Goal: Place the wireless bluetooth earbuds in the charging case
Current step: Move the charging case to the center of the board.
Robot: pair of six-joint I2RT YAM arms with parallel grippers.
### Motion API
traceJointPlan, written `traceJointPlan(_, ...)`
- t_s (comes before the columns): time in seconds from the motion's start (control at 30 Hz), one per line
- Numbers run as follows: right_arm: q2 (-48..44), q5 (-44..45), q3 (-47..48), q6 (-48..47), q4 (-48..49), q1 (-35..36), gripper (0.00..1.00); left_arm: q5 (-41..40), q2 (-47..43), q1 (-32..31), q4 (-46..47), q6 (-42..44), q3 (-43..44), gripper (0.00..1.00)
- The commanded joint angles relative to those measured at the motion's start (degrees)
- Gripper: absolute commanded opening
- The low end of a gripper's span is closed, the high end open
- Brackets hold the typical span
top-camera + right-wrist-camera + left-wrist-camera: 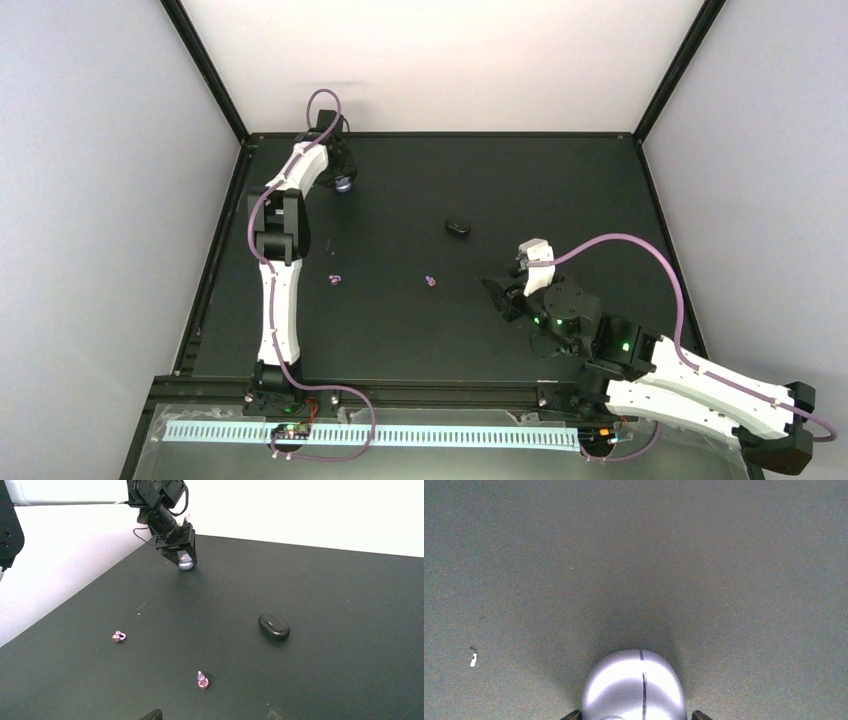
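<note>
Wireless bluetooth earbuds [335, 280], two tiny lilac-purple buds of glossy plastic, lie loose on the table and well apart from each other. One earbud [119, 636] is nearer the left arm, and the other earbud [202, 680] is close in front of the right gripper [212, 715]. Each bud is knobbly, with a small stem.

The charging case [634, 685], a smooth rounded lavender plastic pebble with a soft sheen, sits at the far left corner of the table, far from both buds. A thin dark seam runs over its dome. The left gripper [345, 181] reaches down around it, one dark fingertip on either side; whether the fingers press on the shell or only flank it, I cannot tell.

The right gripper hangs low over the right middle of the table with its fingers spread apart, holding nothing.

A small black oval object [274, 626], glossy and pill-shaped, lies alone between the case and the right gripper.

The table [580, 180] is a matte black sheet with a fine grain and a few pale specks, edged by a black metal frame. Plain white walls [440, 60] close it in on three sides. Both arms are white-shelled with black joints, and purple cables [620, 240] loop along them
</note>
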Motion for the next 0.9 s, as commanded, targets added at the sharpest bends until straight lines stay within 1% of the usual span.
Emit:
traceJointPlan(0.0,-1.56,1.46,0.62,0.03,-0.07,-0.15,0.55,1.16,1.35,0.36,-1.3,0.06,2.32,0.54)
traceJointPlan(0.17,-1.95,1.68,0.27,0.3,-0.35,-0.15,0.55,2.07,1.06,0.3,-1.27,0.27,2.25,0.4)
traceJointPlan(0.23,-1.89,1.66,0.22,0.34,-0.27,-0.15,0.55,2.3,0.77,0.3,-1.97,0.03,2.23,0.36)
traceJointPlan(0.37,-1.68,1.18,0.31,0.34,-0.01,-0.15,0.55,3.27,-0.11,0.24,-4.27,-1.95,1.67,0.35)
traceJointPlan(0.43,-1.82,0.97,0.31,0.43,0.0,-0.16,0.55,3.7,-2.09,-0.21,-3.9,-2.42,-1.46,0.35)
traceJointPlan(0.6,-2.79,0.33,-0.35,1.04,0.12,-0.17,0.55,4.29,-14.07,-2.85,2.74,-4.28,-18.46,0.35)
traceJointPlan(0.73,-4.02,-0.4,-2.08,2.23,0.63,-0.15,0.55,4.51,-25.66,-6.29,9.11,-6.72,-35.63,0.35)
traceJointPlan(0.87,-5.36,-1.53,-3.87,3.51,0.76,-0.15,0.55,5.28,-36.24,-11.2,15.37,-10.22,-52.06,0.34)
